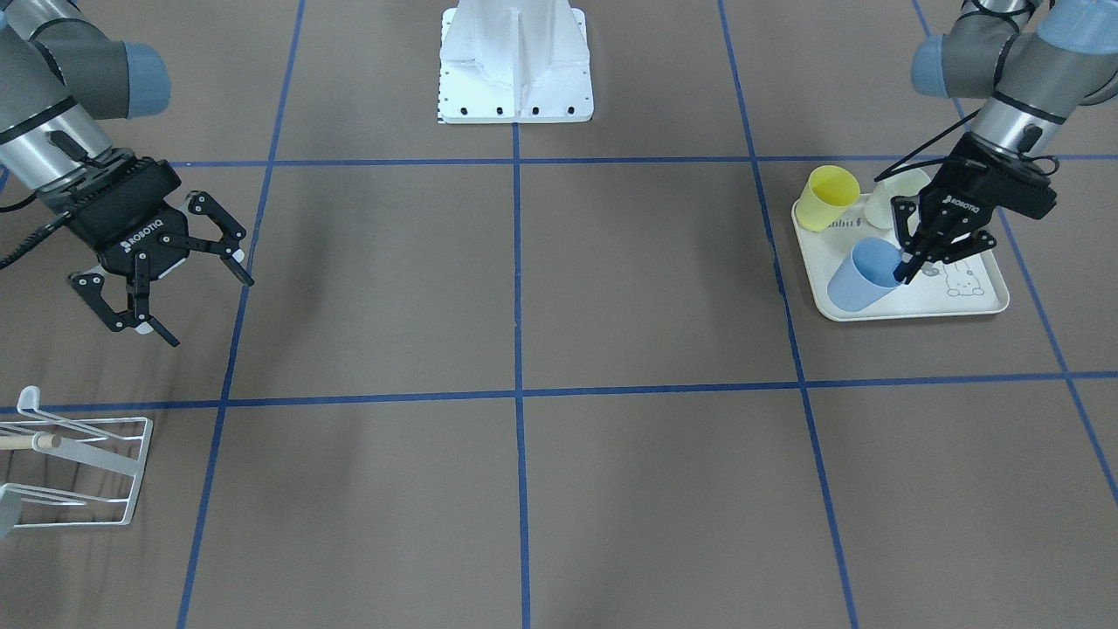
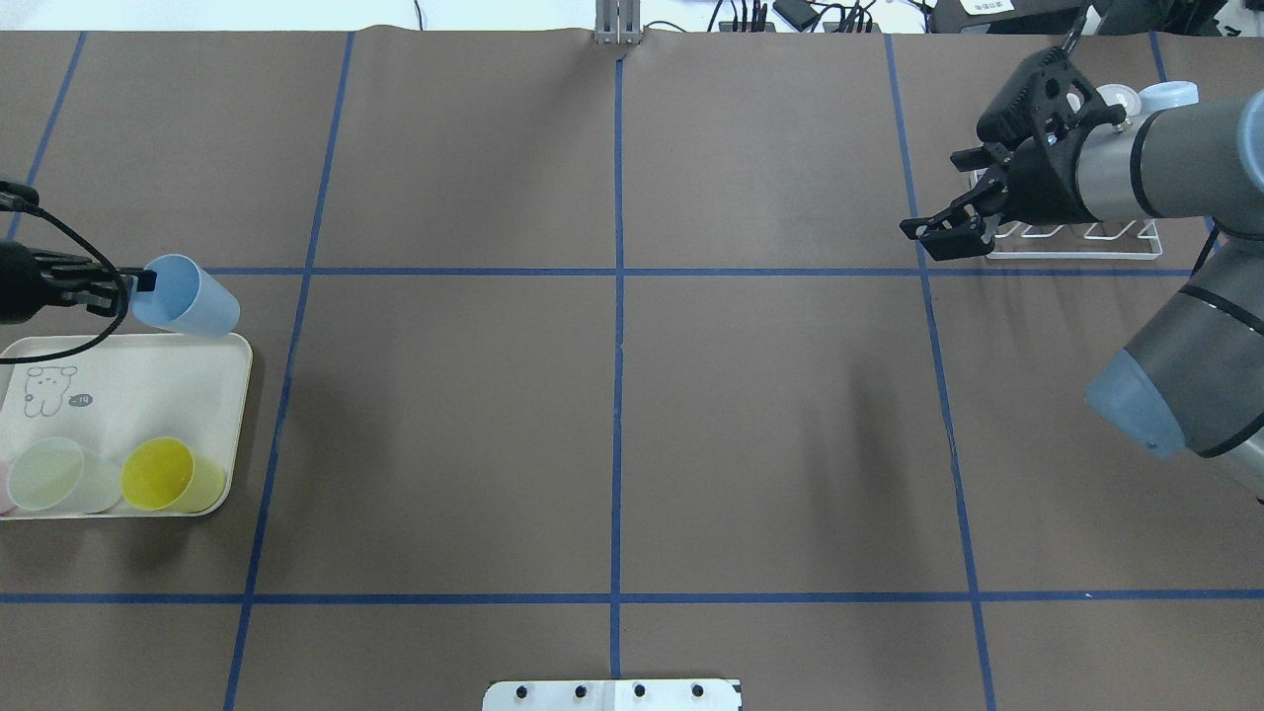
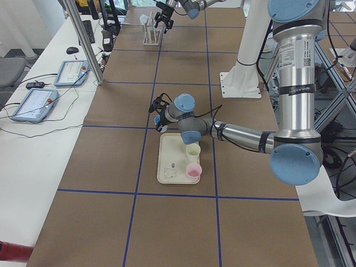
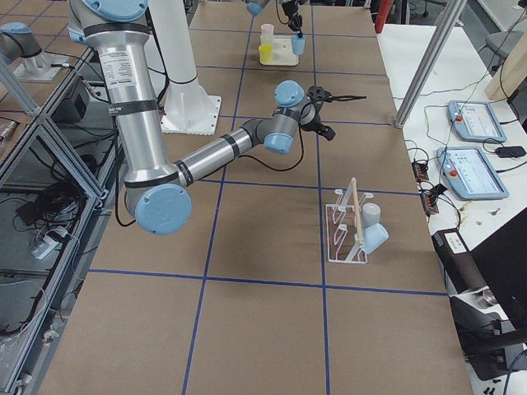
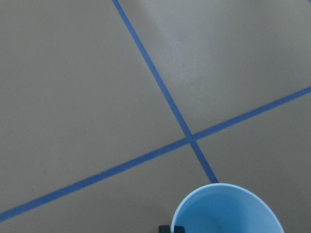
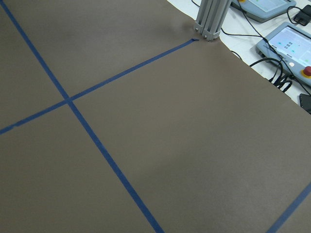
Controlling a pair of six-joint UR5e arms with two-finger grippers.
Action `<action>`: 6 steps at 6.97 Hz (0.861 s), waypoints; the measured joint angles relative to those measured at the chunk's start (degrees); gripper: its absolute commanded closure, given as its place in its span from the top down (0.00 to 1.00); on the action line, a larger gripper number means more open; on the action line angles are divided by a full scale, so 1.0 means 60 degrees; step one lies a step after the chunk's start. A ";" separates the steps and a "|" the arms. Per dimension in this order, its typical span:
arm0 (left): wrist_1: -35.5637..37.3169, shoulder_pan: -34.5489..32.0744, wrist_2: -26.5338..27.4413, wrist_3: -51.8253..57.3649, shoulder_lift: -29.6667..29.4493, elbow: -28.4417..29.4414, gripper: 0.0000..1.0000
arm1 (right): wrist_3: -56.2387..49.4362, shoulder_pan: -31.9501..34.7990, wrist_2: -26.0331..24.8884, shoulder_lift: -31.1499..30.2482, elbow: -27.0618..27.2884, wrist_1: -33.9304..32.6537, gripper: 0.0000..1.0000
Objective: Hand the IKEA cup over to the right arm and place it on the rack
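The left gripper (image 1: 910, 265), at the right of the front-facing view, is pinched on the rim of the blue cup (image 1: 863, 276), with one finger inside the mouth and the other against the outer wall. The cup hangs tilted, mouth up towards the wrist and base down over the cream tray (image 1: 991, 304). It looks lifted off the tray, though no view shows the gap plainly. In the overhead view the cup sits at the far left, just above the tray's upper edge. The left wrist view shows only its open mouth at the bottom of the frame, with bare table beyond.

Three more cups stand at the tray's back edge: a yellow cup (image 1: 831, 197), a pale cup (image 1: 896, 197) and a pink cup.

The right gripper (image 1: 210, 310), at the left of the front-facing view, has its fingers spread wide and holds nothing. It is well apart from the cup, nearly the whole table away. The rack (image 1: 83, 476) lies at the lower left of that view, near this gripper, its wooden peg pointing off the frame's edge.

The cup looks like thin moulded plastic — light, smooth and likely slippery. Its wall probably flexes under a hard squeeze. For the hand-over, the free side of the rim or the body near the base seems the place to grip — clear of the left fingers.
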 measured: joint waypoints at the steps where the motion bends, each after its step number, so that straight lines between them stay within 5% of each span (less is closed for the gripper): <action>1: 0.0015 -0.0076 -0.0194 -0.0572 -0.0094 -0.0479 0.00 | 0.0040 -0.0244 -0.0021 0.0070 -0.0415 0.0592 0.99; 3: -0.0007 -0.0036 -0.0798 -0.3363 -0.0846 -0.1255 0.00 | 0.0302 -0.0779 -0.0145 0.0263 -0.1142 0.2005 0.99; 6: -0.0051 0.0999 -0.1042 -0.7097 -0.2580 -0.1721 0.00 | 0.1007 -0.2244 -0.1782 0.1542 -0.1753 0.2670 0.99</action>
